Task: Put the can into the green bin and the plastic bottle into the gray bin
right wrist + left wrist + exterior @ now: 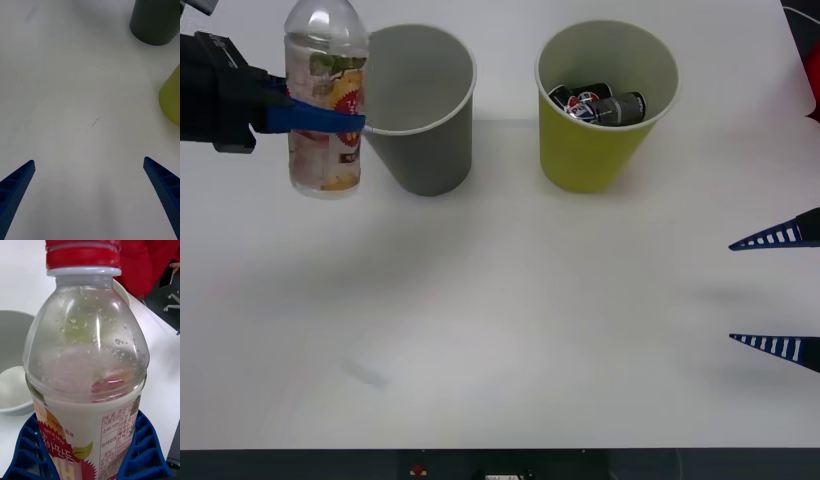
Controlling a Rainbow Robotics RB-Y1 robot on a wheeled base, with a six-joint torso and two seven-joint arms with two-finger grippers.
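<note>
My left tool (pixel 330 118) clamps the plastic bottle (pixel 326 100) upright beside the gray bin (pixel 420 110); released early, it clips the rim. Right tool (pixel 778 290) waits, fingers apart.

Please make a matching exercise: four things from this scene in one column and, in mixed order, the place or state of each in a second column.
Things
1. plastic bottle
2. cans
3. gray bin
4. right gripper

Places or states
A. inside the green bin
B. jaws open, low over the table's right side
C. held upright off the table by the left gripper
D. standing on the table with nothing in it

Pairs: 1-C, 2-A, 3-D, 4-B
</note>
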